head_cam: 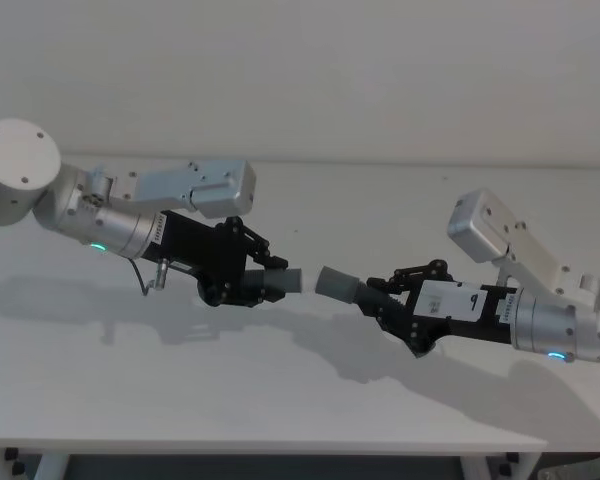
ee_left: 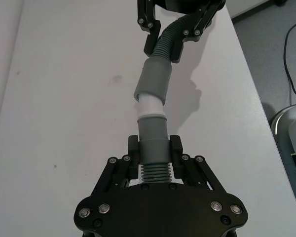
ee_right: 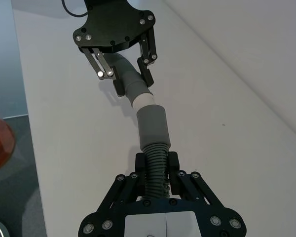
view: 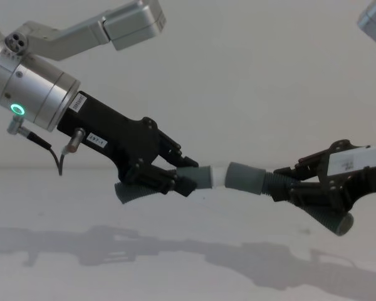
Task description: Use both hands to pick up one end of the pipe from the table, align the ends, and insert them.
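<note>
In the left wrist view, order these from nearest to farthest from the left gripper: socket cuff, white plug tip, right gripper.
1. White plug tip, just beyond the left gripper.
2. Socket cuff, next along the line.
3. Right gripper, farthest, holding the ribbed hose behind the cuff.

Both pipe pieces held above table (head_cam: 280, 380): plug piece (view: 197, 177) in left gripper (view: 175, 179), socket piece (view: 247, 178) in right gripper (view: 294, 188); plug tip at socket mouth.
</note>
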